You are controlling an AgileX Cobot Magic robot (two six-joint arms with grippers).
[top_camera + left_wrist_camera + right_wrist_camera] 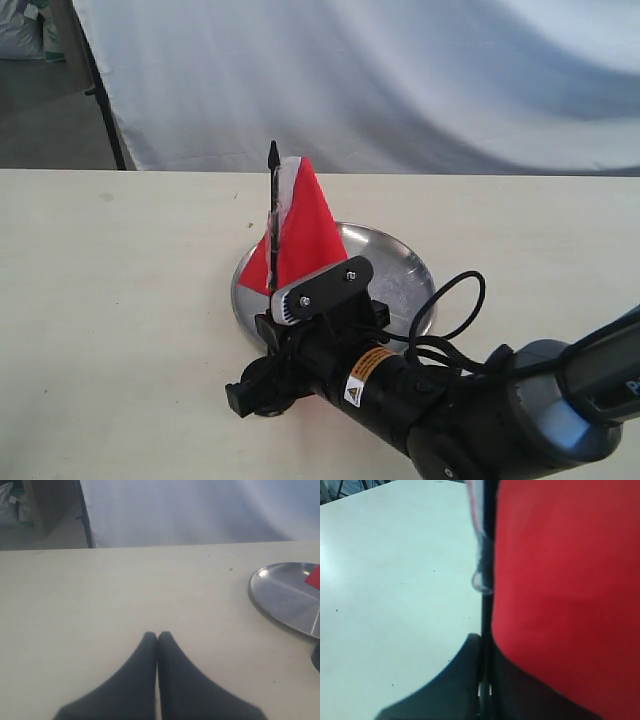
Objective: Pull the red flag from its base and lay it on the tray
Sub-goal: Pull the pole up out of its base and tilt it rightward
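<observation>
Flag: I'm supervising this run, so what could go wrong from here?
The right gripper pinches the flag only by its thin pole, so it may pivot or slip. Its cloth hangs against the jaws and could snag on release. The pole could land across the rim of the tray.

light bright, diffuse | shadows faint | tray glints | wrist-view foregrounds blurred

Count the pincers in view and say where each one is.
2. The left pincer is shut over the table, beside the tray. The right pincer grips the flag by its pole at the tray's near edge.
</observation>
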